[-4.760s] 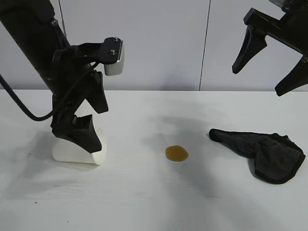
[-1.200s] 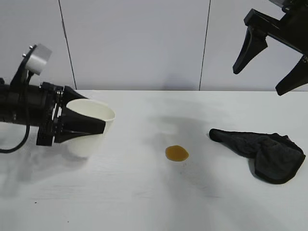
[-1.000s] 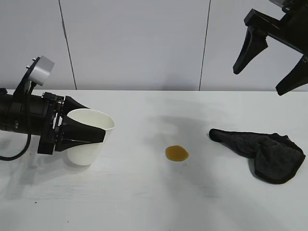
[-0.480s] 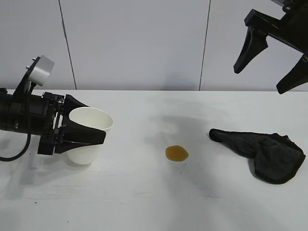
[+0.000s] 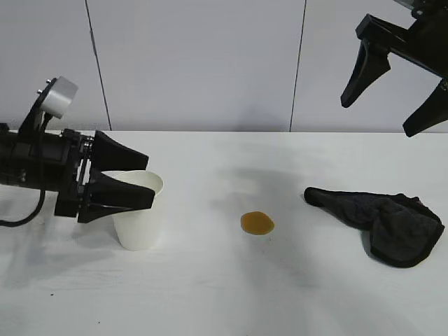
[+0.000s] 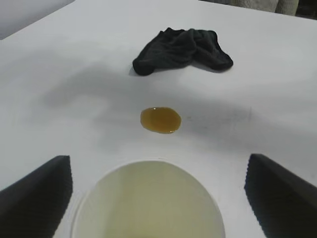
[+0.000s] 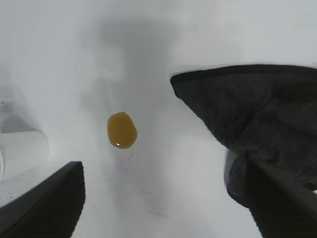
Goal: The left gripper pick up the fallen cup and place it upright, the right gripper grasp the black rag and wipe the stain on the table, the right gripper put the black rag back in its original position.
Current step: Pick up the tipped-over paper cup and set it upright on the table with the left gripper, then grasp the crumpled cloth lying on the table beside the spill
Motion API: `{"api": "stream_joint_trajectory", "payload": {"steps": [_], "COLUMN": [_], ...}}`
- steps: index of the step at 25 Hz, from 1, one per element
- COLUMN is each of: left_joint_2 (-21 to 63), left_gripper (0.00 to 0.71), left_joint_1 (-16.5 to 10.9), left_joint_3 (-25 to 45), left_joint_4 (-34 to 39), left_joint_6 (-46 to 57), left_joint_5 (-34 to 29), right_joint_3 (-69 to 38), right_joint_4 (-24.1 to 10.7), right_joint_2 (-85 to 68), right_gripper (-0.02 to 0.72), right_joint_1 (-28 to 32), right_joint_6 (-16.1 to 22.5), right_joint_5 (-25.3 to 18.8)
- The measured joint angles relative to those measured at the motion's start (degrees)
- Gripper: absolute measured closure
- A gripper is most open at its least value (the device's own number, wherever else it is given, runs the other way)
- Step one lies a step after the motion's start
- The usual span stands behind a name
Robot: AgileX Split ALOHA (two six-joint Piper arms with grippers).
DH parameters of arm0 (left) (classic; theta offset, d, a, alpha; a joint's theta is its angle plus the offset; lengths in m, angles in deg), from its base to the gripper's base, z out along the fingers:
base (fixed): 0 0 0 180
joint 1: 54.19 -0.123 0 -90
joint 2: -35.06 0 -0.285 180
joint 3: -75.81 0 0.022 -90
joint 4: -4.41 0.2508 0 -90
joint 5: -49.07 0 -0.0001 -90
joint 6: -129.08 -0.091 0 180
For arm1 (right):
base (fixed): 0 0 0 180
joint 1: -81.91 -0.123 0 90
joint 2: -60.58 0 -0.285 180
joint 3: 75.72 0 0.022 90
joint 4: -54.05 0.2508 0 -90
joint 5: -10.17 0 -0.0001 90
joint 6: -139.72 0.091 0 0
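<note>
Cup [image 5: 139, 218] upright on table [image 5: 210, 294], between spread left hand [image 5: 133, 183] fingers.

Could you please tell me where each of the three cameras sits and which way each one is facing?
Exterior view: faces both arms, angled down; left gripper around the upright cup, right gripper raised.
Left wrist view: behind its open fingers, looks over the cup toward the stain and black rag.
Right wrist view: looks down between its fingertips at the table.
All share stain, rag, cup.
</note>
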Motion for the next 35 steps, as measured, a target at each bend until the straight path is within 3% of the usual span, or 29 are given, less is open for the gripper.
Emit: {"api": "stream_joint_trajectory", "payload": {"steps": [3,5,7,9,12,14,16,18,20,25,35], "left_joint_2": [7.01,11.43,14.76,16.32,17.02,17.22,17.22,17.22,17.22,17.22,17.22], "left_gripper": [0.017,0.017,0.017,0.017,0.016,0.016,0.016,0.016,0.016,0.016,0.016], "left_joint_1": [0.16,1.21,2.4,3.65,7.28,9.19,9.9,9.97,9.91,9.91,9.91], "left_joint_3": [-0.19,-1.07,-2.74,-5.71,-11.31,-14.31,-16.44,-17.05,-17.05,-17.05,-17.05], "left_joint_4": [0.06,0.64,6.48,19.26,40.25,53.0,60.81,64.49,65.69,66.07,66.14], "left_joint_6": [13.98,29.41,47.62,68.28,93.14,105.88,114.68,118.29,119.58,120.13,120.64], "left_joint_5": [4.83,14.89,25.13,29.16,28.5,26.57,25.31,24.94,24.67,24.56,24.56], "right_joint_3": [0.0,0.0,0.0,0.0,0.0,0.0,0.0,0.0,0.0,0.0,0.0], "right_joint_4": [0.0,-0.13,-0.68,-1.52,-5.25,-10.82,-15.89,-18.54,-18.73,-19.7,-24.89], "right_joint_2": [0.0,0.0,0.0,0.0,0.0,0.0,0.0,0.12,1.16,8.17,17.11], "right_gripper": [0.096,0.096,0.096,0.096,0.096,0.096,0.096,0.096,0.096,0.096,0.12], "right_joint_1": [0.0,0.0,0.0,0.0,0.0,0.0,0.0,0.0,0.0,-1.86,-5.9], "right_joint_6": [0.0,0.0,-0.34,-2.46,-3.26,-0.87,1.82,2.99,3.24,3.52,8.77], "right_joint_5": [0.04,0.04,-0.01,-0.64,-1.82,-1.93,-1.87,-1.41,-0.74,1.44,4.63]}}
